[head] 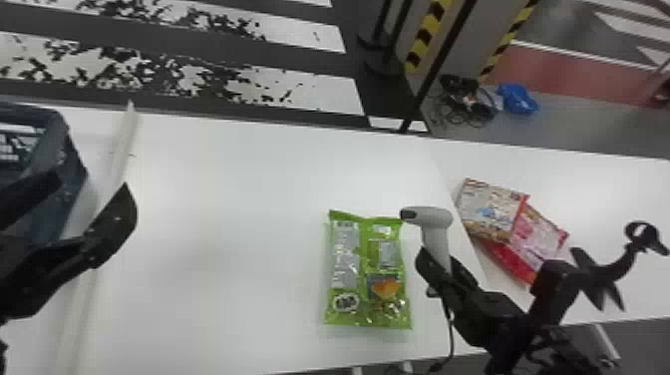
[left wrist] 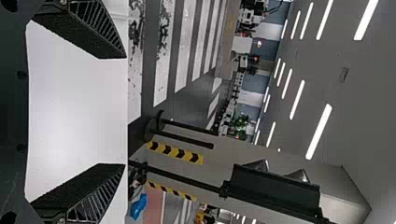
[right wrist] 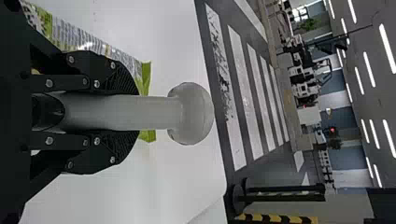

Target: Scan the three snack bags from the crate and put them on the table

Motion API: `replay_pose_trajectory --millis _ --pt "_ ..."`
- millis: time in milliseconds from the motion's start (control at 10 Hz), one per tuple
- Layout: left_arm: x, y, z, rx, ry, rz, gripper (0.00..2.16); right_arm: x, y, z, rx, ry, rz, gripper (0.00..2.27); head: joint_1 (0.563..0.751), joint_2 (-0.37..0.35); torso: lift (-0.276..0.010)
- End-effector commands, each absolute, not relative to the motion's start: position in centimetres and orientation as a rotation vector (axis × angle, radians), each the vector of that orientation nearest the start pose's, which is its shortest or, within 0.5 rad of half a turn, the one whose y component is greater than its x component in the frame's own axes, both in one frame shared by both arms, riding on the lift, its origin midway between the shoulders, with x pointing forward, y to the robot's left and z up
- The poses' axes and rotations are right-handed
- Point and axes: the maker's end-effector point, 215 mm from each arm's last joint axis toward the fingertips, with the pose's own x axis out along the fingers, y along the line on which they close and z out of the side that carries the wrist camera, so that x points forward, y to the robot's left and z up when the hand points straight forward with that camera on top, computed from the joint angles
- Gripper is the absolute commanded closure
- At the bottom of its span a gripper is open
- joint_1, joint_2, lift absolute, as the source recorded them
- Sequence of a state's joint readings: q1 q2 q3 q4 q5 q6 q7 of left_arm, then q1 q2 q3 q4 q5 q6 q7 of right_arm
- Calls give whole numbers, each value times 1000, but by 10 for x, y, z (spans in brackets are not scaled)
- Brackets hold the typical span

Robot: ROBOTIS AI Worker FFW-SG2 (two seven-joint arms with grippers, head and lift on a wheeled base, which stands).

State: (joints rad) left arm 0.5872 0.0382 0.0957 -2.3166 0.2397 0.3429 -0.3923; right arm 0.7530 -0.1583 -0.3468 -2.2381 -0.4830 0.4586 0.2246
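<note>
Green snack bag [head: 366,269]: head view nearly whole, right wrist view partly hidden; right tool [head: 437,260] gripping scanner [head: 434,218], left tool [head: 92,187] spread.

Counter [head: 224,174]: crate [head: 72,164] at the far left. Well to its right, one snack bag [head: 369,269] lies flat. Handheld scanner [head: 436,219] is held in the right end effector [head: 438,264], its head by that bag's far right corner. Further right, past the seam, two snack bags overlap: the left one [head: 491,209] rests partly on the right one [head: 536,237]. Behind the counter, a bundle of cables [head: 466,107] lies on the floor [head: 558,124].
</note>
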Motion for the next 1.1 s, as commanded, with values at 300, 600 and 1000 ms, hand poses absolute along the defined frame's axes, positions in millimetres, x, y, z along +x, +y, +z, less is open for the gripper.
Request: replay_pose_trajectory --millis 300,600,1000 --pt "399 171 -308 -185 150 -393 33 371 -234 -447 107 522 153 2165 695 -138 -94" --pt "396 174 -310 -176 157 -394 33 382 -224 -475 61 551 137 2165 695 -89 -94" --pt "400 172 -308 -177 149 -396 33 382 -238 -502 15 624 106 2165 695 -87 -94"
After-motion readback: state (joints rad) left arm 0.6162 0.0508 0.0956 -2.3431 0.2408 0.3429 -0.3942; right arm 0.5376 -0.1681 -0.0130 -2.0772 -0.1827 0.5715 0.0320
